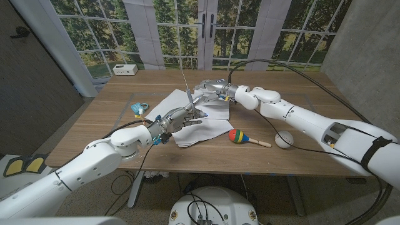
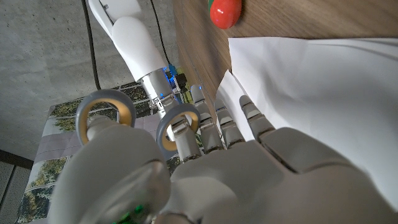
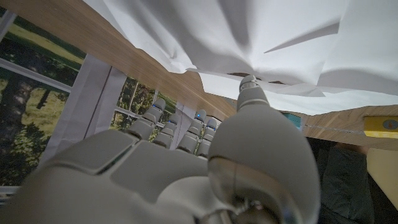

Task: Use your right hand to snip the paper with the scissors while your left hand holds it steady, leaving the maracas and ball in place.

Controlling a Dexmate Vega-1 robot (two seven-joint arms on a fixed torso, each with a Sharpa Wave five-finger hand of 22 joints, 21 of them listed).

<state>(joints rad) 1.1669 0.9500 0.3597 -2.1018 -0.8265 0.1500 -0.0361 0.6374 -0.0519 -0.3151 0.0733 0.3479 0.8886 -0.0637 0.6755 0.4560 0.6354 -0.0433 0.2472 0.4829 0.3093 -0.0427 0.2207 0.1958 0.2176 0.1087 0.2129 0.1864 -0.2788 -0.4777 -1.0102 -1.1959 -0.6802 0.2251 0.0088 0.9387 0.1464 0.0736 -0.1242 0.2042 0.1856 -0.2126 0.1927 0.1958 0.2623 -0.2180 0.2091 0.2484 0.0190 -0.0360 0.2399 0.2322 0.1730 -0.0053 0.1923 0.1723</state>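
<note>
Sheets of white paper [image 1: 203, 122] lie crumpled in the middle of the wooden table [image 1: 100, 125]. My left hand [image 1: 175, 119] grips the grey-handled scissors [image 1: 188, 100] over the paper's left part, blades pointing up and away. A finger goes through one handle ring [image 2: 179, 124]. My right hand [image 1: 215, 89] holds the paper's far edge, with its thumb [image 3: 249, 87] pressed on the creased paper [image 3: 267, 37]. A red, green and yellow maraca [image 1: 237, 136] lies to the right of the paper, and a white ball [image 1: 284, 140] lies beyond its wooden handle.
A small blue and yellow object [image 1: 139, 108] sits left of the paper. A white box [image 1: 126, 69] stands at the back left corner. Black cables [image 1: 294, 69] run across the table's right side. The maraca's red head [image 2: 225, 12] lies close to the paper [image 2: 323, 81].
</note>
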